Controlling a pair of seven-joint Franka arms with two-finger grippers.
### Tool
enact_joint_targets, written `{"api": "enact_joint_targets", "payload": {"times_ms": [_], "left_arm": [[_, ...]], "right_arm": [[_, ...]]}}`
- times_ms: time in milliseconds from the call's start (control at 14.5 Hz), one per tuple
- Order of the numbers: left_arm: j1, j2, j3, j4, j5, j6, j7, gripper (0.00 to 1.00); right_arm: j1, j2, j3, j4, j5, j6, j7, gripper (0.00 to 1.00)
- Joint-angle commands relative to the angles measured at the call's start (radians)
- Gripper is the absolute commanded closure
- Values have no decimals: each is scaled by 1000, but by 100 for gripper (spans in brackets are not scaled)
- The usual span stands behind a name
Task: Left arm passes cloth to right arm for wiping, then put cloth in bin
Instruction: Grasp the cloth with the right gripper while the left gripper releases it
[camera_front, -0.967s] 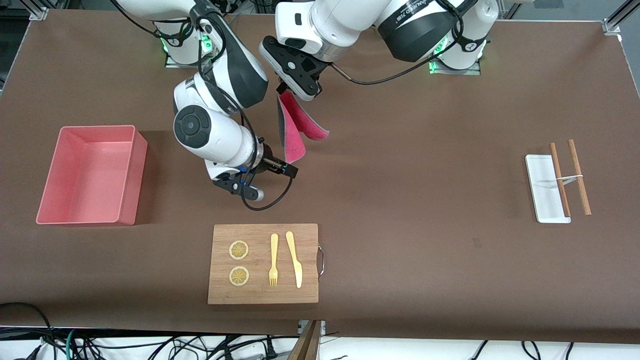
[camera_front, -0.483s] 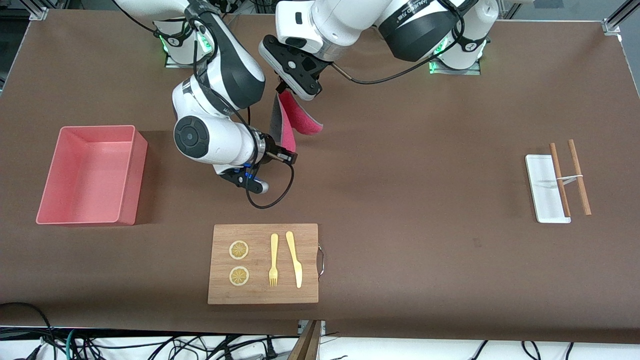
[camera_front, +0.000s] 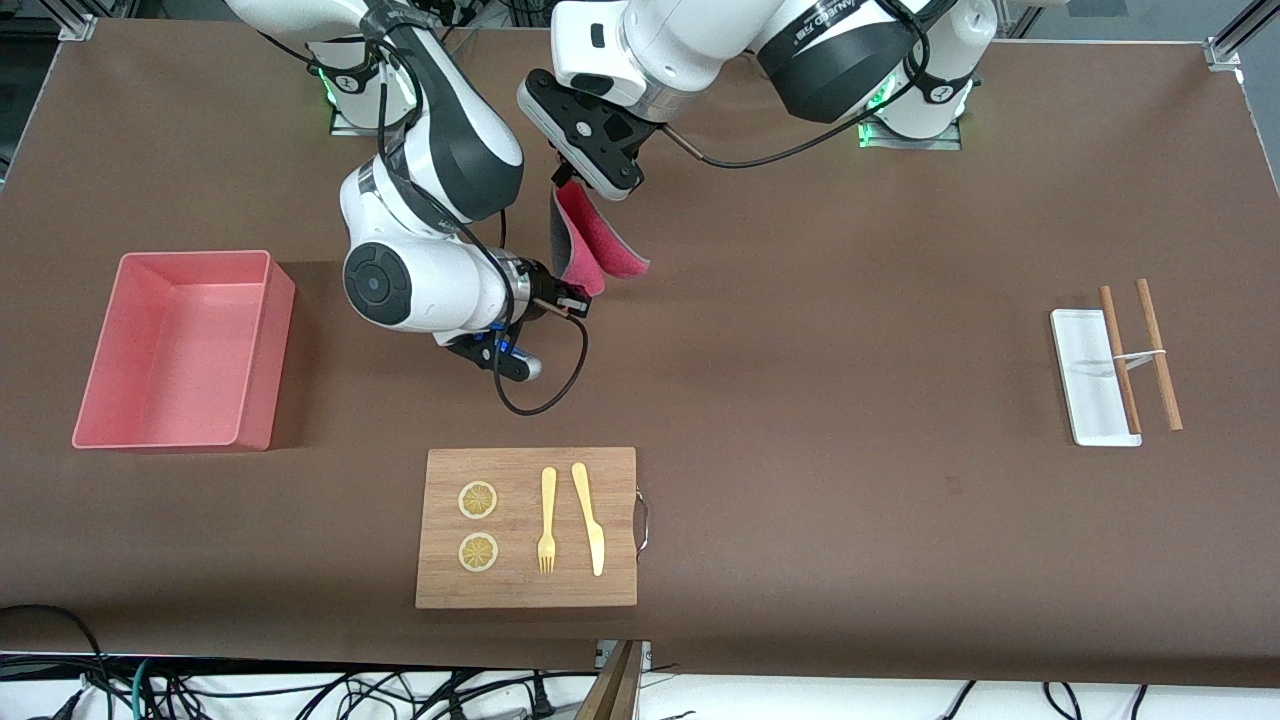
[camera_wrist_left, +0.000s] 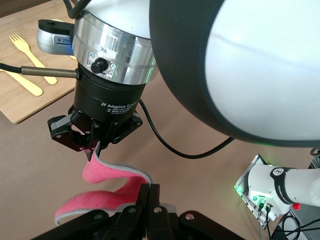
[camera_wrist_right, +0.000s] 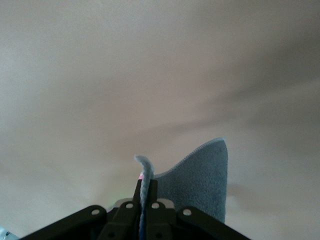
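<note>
The cloth (camera_front: 590, 240), pink on one face and grey on the other, hangs folded in the air over the table between the two grippers. My left gripper (camera_front: 567, 186) is shut on its upper edge, with the jaws pressed together on the pink fabric (camera_wrist_left: 107, 177) in the left wrist view. My right gripper (camera_front: 576, 300) is shut on the cloth's lower end. In the right wrist view its jaws pinch a grey edge of the cloth (camera_wrist_right: 205, 175). The salmon-pink bin (camera_front: 190, 258) stands toward the right arm's end of the table and holds nothing.
A wooden board (camera_front: 615, 520) with two lemon slices, a yellow fork and a yellow knife lies nearer to the front camera than the grippers. A white tray (camera_front: 1085, 395) and two wooden sticks (camera_front: 1158, 355) lie toward the left arm's end.
My right gripper has moved up to the hanging cloth and shut on its lower end. The cloth's free end has drawn in. My left gripper has held still.
</note>
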Motion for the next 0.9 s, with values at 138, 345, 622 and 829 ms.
{"api": "enact_joint_targets", "payload": {"times_ms": [138, 345, 622, 829], "left_arm": [[3, 2, -2, 23, -20, -20, -10, 0], [17, -18, -2, 21, -19, -35, -9, 0], [68, -52, -4, 23, -17, -165, -9, 0], [144, -102, -4, 23, -8, -297, -7, 0]], "right_arm": [[-42, 4, -1, 27, 16, -24, -28, 100], [-85, -2, -5, 39, 10, -58, -82, 100], [-158, -2, -8, 127, -74, -189, -142, 100], [-201, -3, -9, 180, -170, -275, -229, 100]]}}
